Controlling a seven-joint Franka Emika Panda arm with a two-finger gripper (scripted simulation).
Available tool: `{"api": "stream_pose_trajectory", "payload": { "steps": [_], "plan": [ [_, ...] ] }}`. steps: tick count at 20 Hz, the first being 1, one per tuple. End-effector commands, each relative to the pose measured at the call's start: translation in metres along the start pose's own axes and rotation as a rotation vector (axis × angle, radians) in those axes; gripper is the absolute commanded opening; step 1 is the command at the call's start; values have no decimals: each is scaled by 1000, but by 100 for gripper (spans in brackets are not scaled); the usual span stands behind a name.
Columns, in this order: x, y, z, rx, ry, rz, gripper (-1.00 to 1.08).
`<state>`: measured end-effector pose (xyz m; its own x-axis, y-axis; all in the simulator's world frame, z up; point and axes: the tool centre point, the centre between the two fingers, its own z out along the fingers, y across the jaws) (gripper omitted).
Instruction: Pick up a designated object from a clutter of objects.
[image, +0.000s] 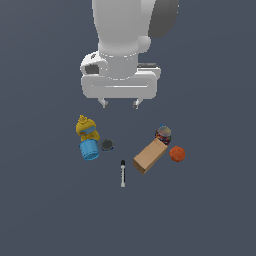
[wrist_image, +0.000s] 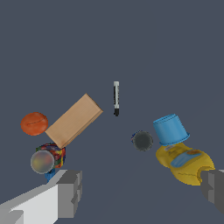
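The dark grey puck (image: 107, 145) lies on the floor right beside the blue cup (image: 90, 150), on the exterior view's left. It also shows in the wrist view (wrist_image: 142, 141), next to the cup (wrist_image: 170, 129). My gripper (image: 120, 104) hangs open and empty well above the clutter, apart from the puck. Its fingertips (wrist_image: 70, 192) frame the wrist view with a wide gap. The yellow bottle (image: 86, 128) lies behind the cup.
A black-and-white marker (image: 122, 173) lies in the middle. A tan box (image: 150, 155), a multicoloured can (image: 163, 133) and an orange ball (image: 176, 153) sit on the exterior view's right. The floor is plain dark grey.
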<state>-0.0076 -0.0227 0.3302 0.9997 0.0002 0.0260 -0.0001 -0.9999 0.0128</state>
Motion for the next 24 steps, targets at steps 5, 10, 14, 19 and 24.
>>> {"api": "stream_pose_trajectory", "payload": {
  "steps": [5, 10, 14, 19, 24],
  "plan": [
    [0, 7, -2, -4, 2, 13, 100],
    [-2, 27, -7, -16, 7, 47, 100],
    [-2, 30, -9, -18, 7, 48, 100],
    [0, 30, 1, -13, 6, 69, 100],
    [2, 34, 25, -4, 3, 127, 100]
  ]
}}
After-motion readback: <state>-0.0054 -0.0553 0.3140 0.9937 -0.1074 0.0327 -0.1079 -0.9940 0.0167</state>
